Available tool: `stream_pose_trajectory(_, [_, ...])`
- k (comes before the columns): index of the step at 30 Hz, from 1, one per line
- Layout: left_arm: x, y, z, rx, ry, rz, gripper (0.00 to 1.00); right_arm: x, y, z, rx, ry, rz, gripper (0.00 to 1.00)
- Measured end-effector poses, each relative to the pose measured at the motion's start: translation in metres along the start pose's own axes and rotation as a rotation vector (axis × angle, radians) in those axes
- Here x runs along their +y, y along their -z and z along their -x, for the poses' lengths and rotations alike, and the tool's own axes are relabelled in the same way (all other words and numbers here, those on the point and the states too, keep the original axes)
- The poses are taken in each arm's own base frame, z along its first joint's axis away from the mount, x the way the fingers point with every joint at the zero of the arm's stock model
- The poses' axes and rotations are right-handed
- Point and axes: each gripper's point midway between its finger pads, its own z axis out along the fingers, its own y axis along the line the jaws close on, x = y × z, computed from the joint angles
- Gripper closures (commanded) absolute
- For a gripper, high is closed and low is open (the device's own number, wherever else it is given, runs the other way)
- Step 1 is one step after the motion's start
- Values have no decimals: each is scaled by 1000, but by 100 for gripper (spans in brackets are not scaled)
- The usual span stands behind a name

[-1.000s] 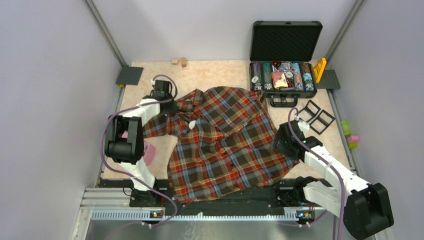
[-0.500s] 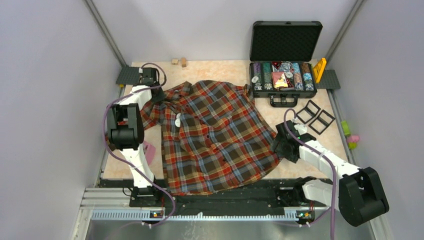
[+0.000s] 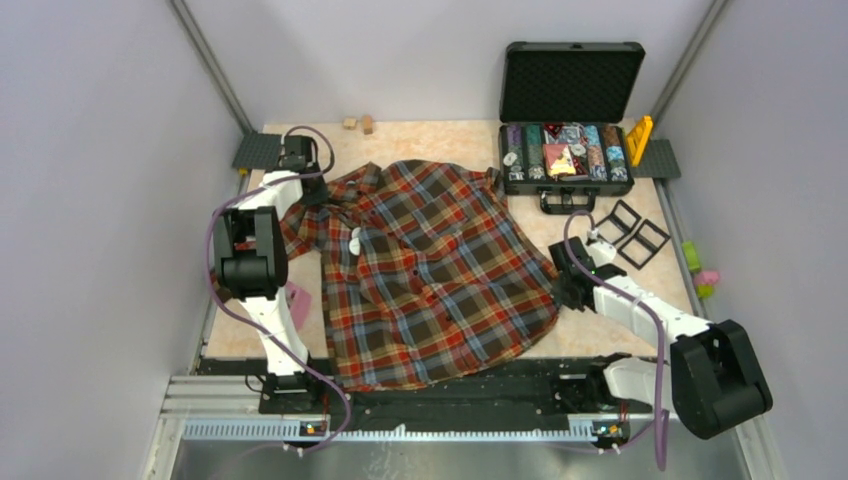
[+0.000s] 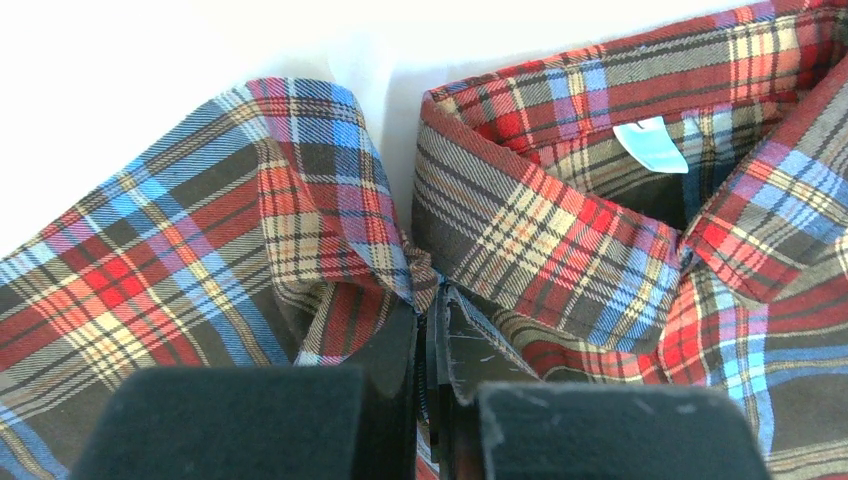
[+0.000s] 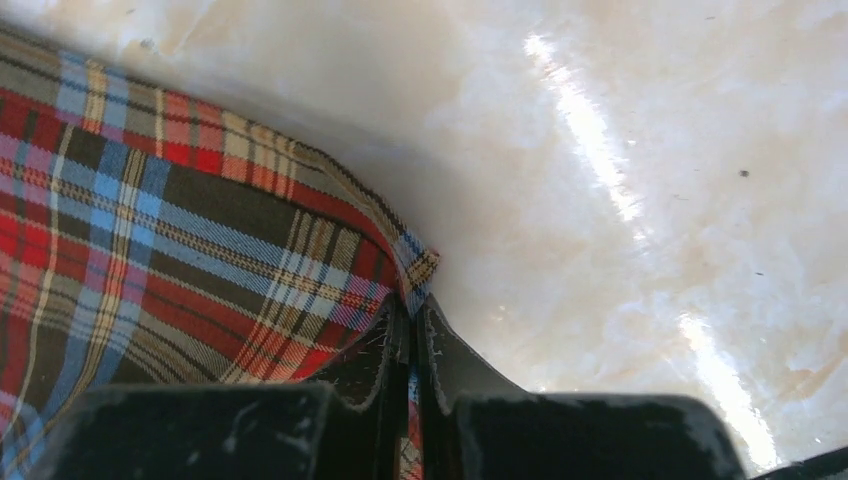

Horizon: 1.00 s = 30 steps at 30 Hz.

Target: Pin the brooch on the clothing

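The clothing (image 3: 430, 270) is a plaid shirt lying spread across the middle of the table, collar toward the far left. My left gripper (image 3: 312, 195) is shut on a fold of the shirt beside the collar (image 4: 540, 215), and cloth shows between its fingertips (image 4: 432, 305). A pale blue label (image 4: 650, 146) sits inside the collar. My right gripper (image 3: 558, 285) is shut on the corner of the shirt's right edge (image 5: 415, 270), low over the bare tabletop, with plaid cloth pinched between its fingers (image 5: 412, 310). The brooch is on the shirt, left of its middle.
An open black case (image 3: 570, 95) of chips stands at the back right, with black frames (image 3: 630, 235) in front of it and a yellow piece (image 3: 638, 140) beside it. A pink block (image 3: 298, 303) lies by the left arm. Small wooden blocks (image 3: 358, 123) sit at the far edge.
The left arm pulled the shirt toward the far left corner, spreading it flatter. The right gripper, open a second ago, has shut on the shirt's right edge.
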Motion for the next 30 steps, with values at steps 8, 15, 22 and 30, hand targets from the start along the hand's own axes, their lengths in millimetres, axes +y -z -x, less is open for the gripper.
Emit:
stream_pose_trajectory(8, [19,-1,5,-13,10,60,100,-35,2,21,-74,-144,-99,100])
stream_pose_trajectory(15, [28,0,4,-6,19,85,100,-47,14,33,-134,-227,-93,100])
stream_pose_trajectory(22, [23,5,4,1,28,48,53,-41,15,30,-103,-154,-43,25])
stream_pose_trajectory(30, [14,63,16,-85,74,-17,16,24,36,57,-118,25,245,9])
